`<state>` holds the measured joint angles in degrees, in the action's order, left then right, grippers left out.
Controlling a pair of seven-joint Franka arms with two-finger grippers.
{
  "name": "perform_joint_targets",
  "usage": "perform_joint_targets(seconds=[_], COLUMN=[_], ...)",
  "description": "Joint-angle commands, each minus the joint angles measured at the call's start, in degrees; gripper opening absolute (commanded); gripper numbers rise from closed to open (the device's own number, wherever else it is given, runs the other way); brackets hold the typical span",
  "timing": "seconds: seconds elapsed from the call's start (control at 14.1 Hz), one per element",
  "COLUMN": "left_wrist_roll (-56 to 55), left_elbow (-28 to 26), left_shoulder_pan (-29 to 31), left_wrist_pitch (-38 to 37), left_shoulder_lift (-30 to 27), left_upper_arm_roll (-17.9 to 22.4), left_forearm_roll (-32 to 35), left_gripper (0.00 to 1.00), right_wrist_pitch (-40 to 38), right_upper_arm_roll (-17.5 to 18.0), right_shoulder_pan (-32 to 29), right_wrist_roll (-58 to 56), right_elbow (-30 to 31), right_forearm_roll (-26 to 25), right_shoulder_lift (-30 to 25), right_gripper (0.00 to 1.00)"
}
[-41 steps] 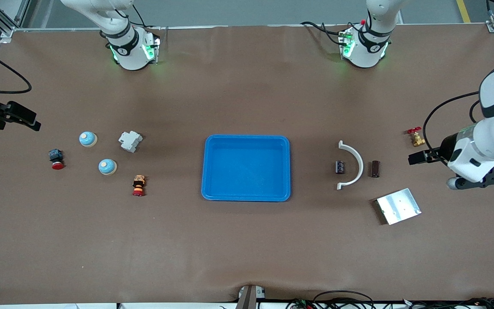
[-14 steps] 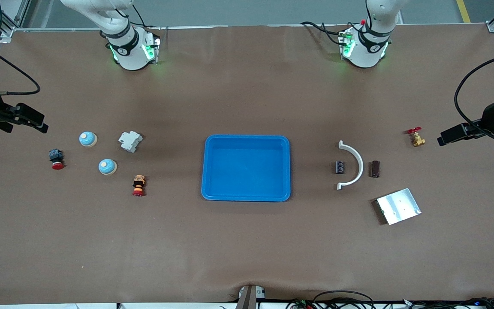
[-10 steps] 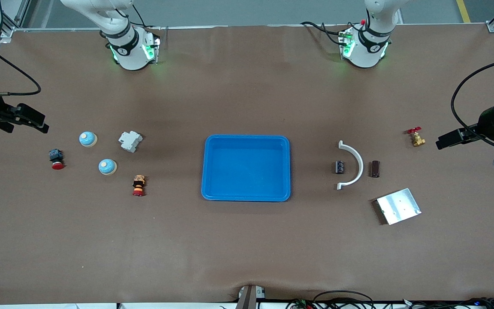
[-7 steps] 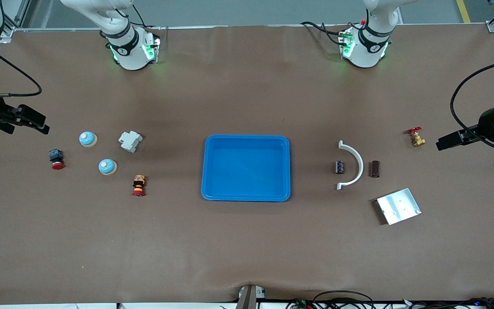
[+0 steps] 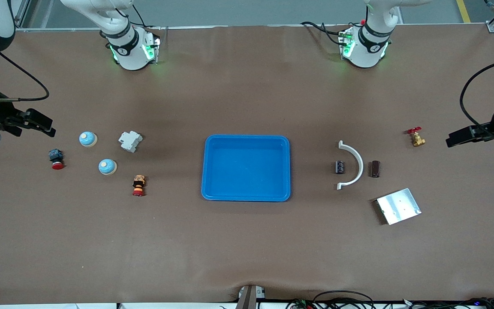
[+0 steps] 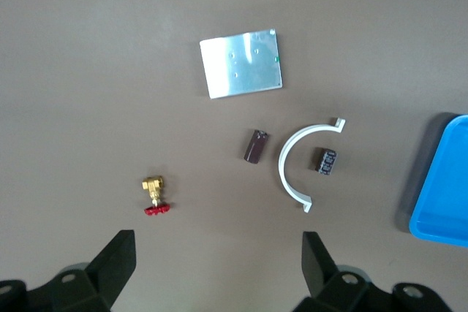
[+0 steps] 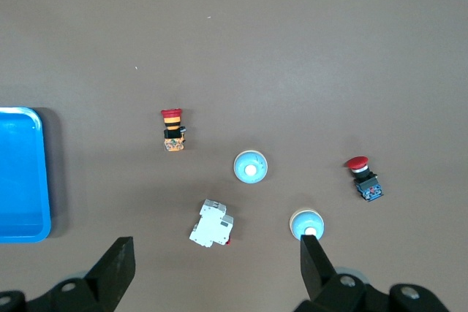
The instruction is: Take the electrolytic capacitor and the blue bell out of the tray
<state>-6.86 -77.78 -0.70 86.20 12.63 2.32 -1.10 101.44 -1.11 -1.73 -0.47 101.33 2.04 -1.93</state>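
Nearest to the front camera on my feed is the metal plate (image 5: pixel 398 206), flat on the table (image 5: pixel 247 249) toward the left arm's end. A little farther from the camera sits the blue tray (image 5: pixel 207 171) in the middle of the table, with nothing in it. Level with the tray, toward the left arm's end, a dark capacitor (image 5: pixel 339 167) lies inside the curve of a white curved bracket (image 5: pixel 355 165), and a second brown capacitor (image 5: pixel 375 168) lies just outside that curve; neither touches the bracket, as far as I can judge from this height. Farther still is a brass valve with a red handle (image 5: pixel 416 137). Toward the right arm's end I see a striped red-and-yellow button (image 5: pixel 138 185), then a blue bell (image 5: pixel 107 166) and a red push button (image 5: pixel 56 158), then a second blue bell (image 5: pixel 88 138) with a white breaker (image 5: pixel 130 141) beside it. My left gripper (image 6: pixel 218 253) hangs over bare table near the valve, at the left arm's end, its fingers spread wide and holding nothing. My right gripper (image 7: pixel 217 257) hangs over the table close to the second bell, at the right arm's end, likewise spread wide and empty. Both capacitors and both bells rest on the table, outside the tray.
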Motion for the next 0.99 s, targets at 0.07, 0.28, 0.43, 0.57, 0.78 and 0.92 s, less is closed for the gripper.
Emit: perform_joint_targets(seconds=[0.07, 0.28, 0.43, 0.57, 0.78, 0.92], left_wrist_roll=[0.8, 1.8, 1.9, 1.9, 1.9, 1.9], left_elbow=[-5.2, -9.7, -10.1, -10.0, -9.8, -9.8], left_shoulder_pan=[-1.6, -2.0, -2.1, -2.0, -1.9, -1.9], left_wrist_pitch=[3.3, 6.6, 7.0, 7.0, 7.0, 7.0], left_shoulder_lift=[-4.7, -7.3, -7.5, -7.4, -7.2, -7.3], left_upper_arm_roll=[1.2, 1.2, 1.2, 1.2, 1.2, 1.2], left_forearm_roll=[-0.5, -0.4, -0.3, -0.3, -0.3, -0.3], left_gripper=[1.00, 1.00, 1.00, 1.00, 1.00, 1.00], right_wrist_pitch=[0.9, 1.4, 1.6, 1.8, 3.8, 3.8], right_upper_arm_roll=[0.1, 0.1, 0.1, 0.0, -0.1, -0.1], right_shoulder_pan=[-0.2, 0.0, -0.2, -0.5, -0.6, -0.6], right_wrist_roll=[0.6, 0.7, 0.6, -0.3, -0.4, -0.4], right_elbow=[2.5, 3.0, 3.4, 4.1, 6.4, 6.7], right_forearm_roll=[0.4, 0.4, 0.4, 0.4, 0.3, 0.4], right_shoulder_lift=[-2.6, -2.6, -2.5, -2.5, -2.9, -3.3], right_gripper=[1.00, 1.00, 1.00, 1.00, 1.00, 1.00])
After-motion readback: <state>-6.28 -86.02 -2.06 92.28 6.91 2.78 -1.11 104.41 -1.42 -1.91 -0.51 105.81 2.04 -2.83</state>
